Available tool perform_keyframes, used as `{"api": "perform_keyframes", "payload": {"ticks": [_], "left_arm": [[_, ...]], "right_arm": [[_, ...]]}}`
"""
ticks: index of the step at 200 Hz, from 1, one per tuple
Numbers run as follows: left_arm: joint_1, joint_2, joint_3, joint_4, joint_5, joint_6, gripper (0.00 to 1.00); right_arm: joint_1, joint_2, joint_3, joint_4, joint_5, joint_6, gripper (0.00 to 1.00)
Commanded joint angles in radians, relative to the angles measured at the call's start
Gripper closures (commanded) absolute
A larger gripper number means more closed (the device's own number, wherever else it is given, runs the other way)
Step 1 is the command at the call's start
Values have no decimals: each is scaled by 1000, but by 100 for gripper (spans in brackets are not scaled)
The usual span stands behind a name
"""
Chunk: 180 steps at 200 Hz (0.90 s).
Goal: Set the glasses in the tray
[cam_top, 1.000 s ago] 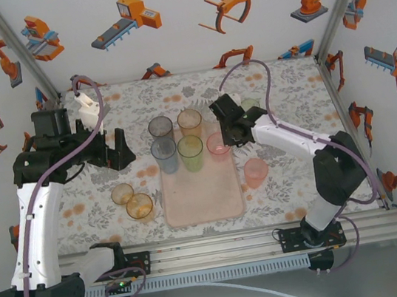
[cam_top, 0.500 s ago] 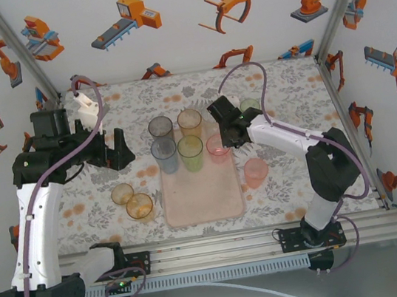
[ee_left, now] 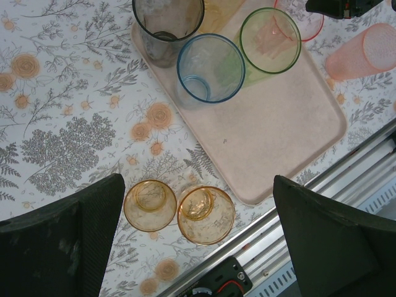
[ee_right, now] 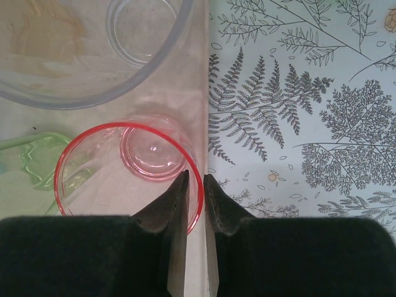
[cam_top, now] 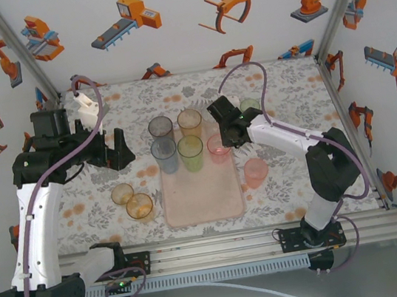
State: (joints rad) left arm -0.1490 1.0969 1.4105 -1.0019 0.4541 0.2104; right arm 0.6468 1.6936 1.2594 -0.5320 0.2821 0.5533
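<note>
Lying on floral cloth [cam_top: 287, 90], the tray [cam_top: 206, 199] holds glasses [cam_top: 190, 150]; left gripper [ee_left: 198, 182] wide, right gripper [ee_right: 196, 179] narrowly astride pink glass [ee_right: 151, 151].

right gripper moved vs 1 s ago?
Yes, slightly. In the top view the right gripper has shifted left, toward the amber glass standing on the tray.

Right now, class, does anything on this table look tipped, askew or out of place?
One pink tumbler on the tablecloth right of the tray is the one I am unsure of: tipped, upside down or upright, I cannot tell which.
</note>
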Motion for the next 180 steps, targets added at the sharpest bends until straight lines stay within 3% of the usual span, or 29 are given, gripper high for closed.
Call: {"api": "perform_keyframes", "payload": {"ticks": [1,93,137,180], "left_arm": [[4,-10,-9,14,24,-15,3],[4,-20,3,9,17,-8,3],[2,-17,16,-13,-3,17,3],[3,-25,28,-89,-22,100,3]], "right_arm": [[5,4,12,23,19,14,78],[5,-79,25,-12,16,19,70],[5,-205,37,-62,21,19,70],[6,-419,-9,-189,55,65,70]]}}
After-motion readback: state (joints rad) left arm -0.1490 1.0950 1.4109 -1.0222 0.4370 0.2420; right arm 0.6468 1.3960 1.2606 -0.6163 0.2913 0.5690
